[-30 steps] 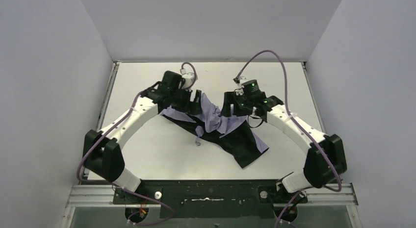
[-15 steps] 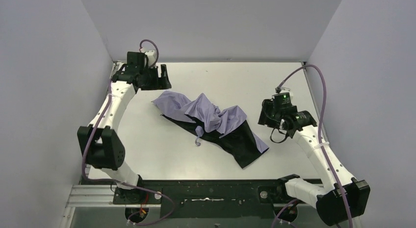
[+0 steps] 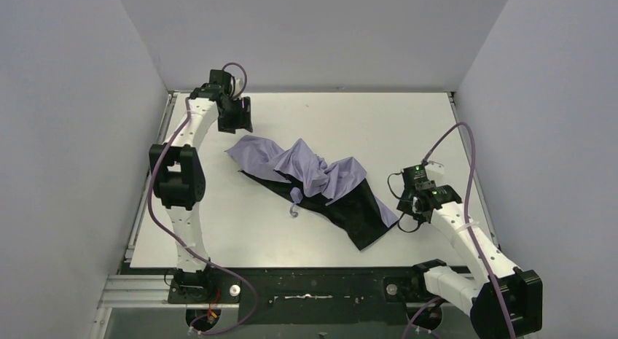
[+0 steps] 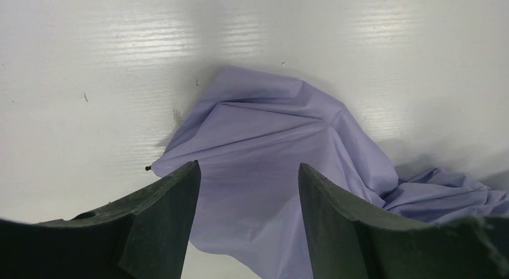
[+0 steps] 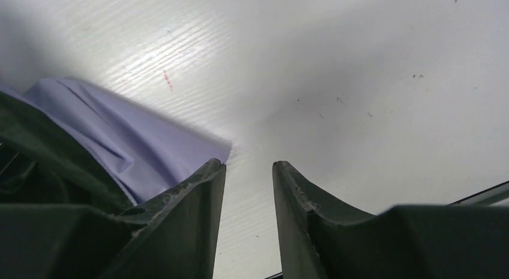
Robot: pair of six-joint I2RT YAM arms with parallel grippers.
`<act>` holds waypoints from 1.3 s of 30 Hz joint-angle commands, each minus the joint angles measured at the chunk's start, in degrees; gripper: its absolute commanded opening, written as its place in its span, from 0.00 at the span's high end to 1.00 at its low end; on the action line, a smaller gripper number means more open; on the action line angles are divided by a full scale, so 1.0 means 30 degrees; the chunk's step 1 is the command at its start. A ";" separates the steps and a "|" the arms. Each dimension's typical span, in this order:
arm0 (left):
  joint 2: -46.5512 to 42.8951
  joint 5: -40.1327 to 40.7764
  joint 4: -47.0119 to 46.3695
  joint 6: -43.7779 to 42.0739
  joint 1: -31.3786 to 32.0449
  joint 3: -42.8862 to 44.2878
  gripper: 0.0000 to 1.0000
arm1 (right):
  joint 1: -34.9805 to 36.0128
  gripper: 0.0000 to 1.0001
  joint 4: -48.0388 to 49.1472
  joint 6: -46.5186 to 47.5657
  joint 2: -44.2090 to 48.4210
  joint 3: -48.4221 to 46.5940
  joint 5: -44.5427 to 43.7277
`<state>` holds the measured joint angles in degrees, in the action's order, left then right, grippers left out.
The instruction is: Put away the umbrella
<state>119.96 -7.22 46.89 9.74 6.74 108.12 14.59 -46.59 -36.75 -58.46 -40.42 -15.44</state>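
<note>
Left tool (image 3: pixel 237 117): jaws moderately apart and empty. It hangs near the far left corner of the tabletop (image 3: pixel 379 120), and its own camera looks down on the cloth's far-left end.
Right tool (image 3: pixel 409 205): jaws narrow with a slim gap, holding nothing. It is near the right edge, just beside the canopy's near-right corner.
Umbrella (image 3: pixel 313 180): crumpled across the tabletop's middle, lavender folds uppermost and black underside showing toward the near right. It touches neither tool.
Loop (image 3: pixel 294 206): small and lavender, poking out on the heap's near side. The shaft is hidden.
Rib tip (image 4: pixel 148 168): black, at the cloth's edge.
Handling: probably light, limp and slick. The thin ribs may bend, and pinched cloth would likely slip.
Hold: best on the stiff core near the loop.
</note>
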 commanded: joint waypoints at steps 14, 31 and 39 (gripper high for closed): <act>0.3270 0.5202 0.2205 0.1063 -0.0689 0.4274 0.65 | -0.3100 1.00 0.2992 -0.1551 -0.1714 0.1277 0.1014; 0.6697 0.6370 0.3686 -0.0253 -0.1105 0.7375 1.00 | -0.4068 1.00 0.3698 -0.1816 -0.2501 0.2473 0.3406; 0.7648 0.3759 0.4843 -0.0523 -0.0954 0.7735 1.00 | -0.4014 1.00 0.3614 -0.1261 -0.2513 0.2537 0.4746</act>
<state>143.13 8.69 58.96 9.21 3.60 128.53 2.66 -37.65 -41.19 -66.52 -32.99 -3.29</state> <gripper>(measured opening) 0.002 0.023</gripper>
